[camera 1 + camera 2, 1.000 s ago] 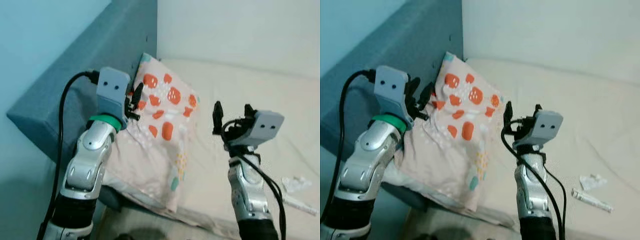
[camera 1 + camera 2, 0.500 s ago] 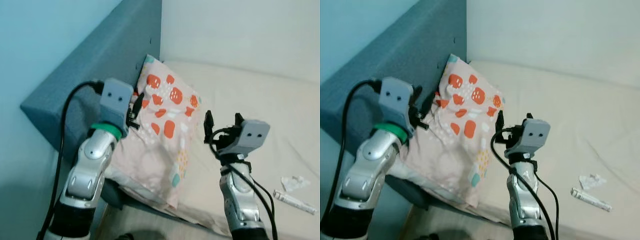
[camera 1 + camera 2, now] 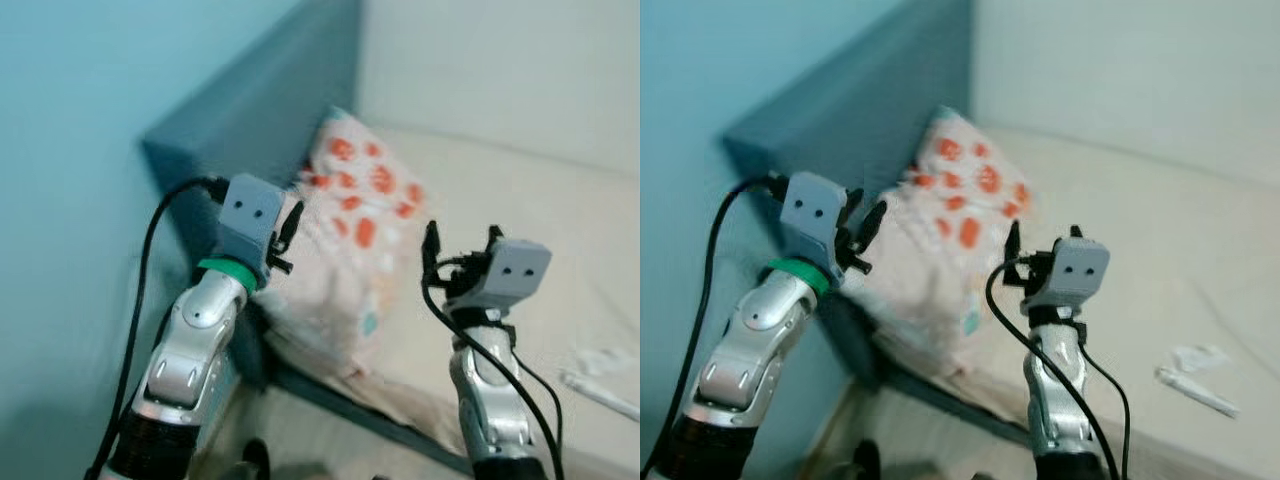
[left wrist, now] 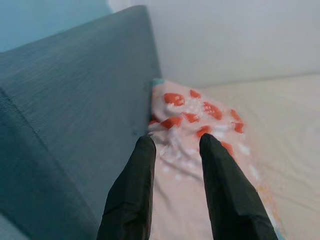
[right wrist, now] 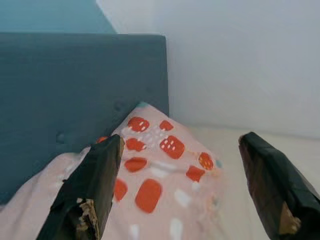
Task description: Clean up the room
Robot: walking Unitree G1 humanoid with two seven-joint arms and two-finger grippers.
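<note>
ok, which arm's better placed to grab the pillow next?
Left, probably. The left end effector is open in the air, still short of the pillow by the headboard. The right end effector is open too, and also held off from it.

It was a bedroom in a home — a bed [image 3: 520, 200] with a cream sheet stood in the corner against a plain pale wall [image 3: 1120, 70] and a blue one. A padded blue-grey headboard [image 4: 70, 115] ran along one side, and a pillow [image 5: 160, 165] with orange patches leaned against it — ahead of both sets of jaws.
</note>
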